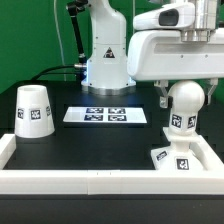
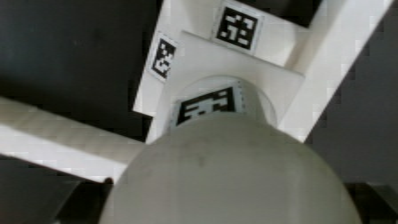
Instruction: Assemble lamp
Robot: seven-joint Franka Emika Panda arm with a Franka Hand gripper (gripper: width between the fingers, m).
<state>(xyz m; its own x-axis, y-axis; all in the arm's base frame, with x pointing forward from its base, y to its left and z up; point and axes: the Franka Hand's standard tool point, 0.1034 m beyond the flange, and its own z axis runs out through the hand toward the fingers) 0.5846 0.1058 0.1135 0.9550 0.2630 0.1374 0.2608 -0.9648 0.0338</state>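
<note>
Along the near edge of the black counter [image 1: 100, 145] runs a low white raised rim [image 1: 100, 182]. Just behind it, in the near right corner as the exterior view shows it, lies the flat square white plastic lamp base [image 1: 172, 157], with black-and-white tags on its top. In its socket stands the white ball-shaped plastic bulb [image 1: 183, 108], upright with its tagged neck pointing down. The claw [image 1: 184, 100] pinches it, a dark finger on each side of the ball.

In the wrist view the bulb [image 2: 222, 175] fills the foreground and its neck points at the lamp base [image 2: 249, 65].

The step in hand looks like seating the bulb. To do it well, the neck should be centred on the post and kept vertical during any turning. A tilted neck could jam or push the base toward the rim.

Farther back, near the left edge, stands the white tapered cup-like shade [image 1: 34, 110], narrow end up. The marker board [image 1: 105, 115] lies mid-counter, and the white arm pedestal [image 1: 105, 55] stands at the far edge.
</note>
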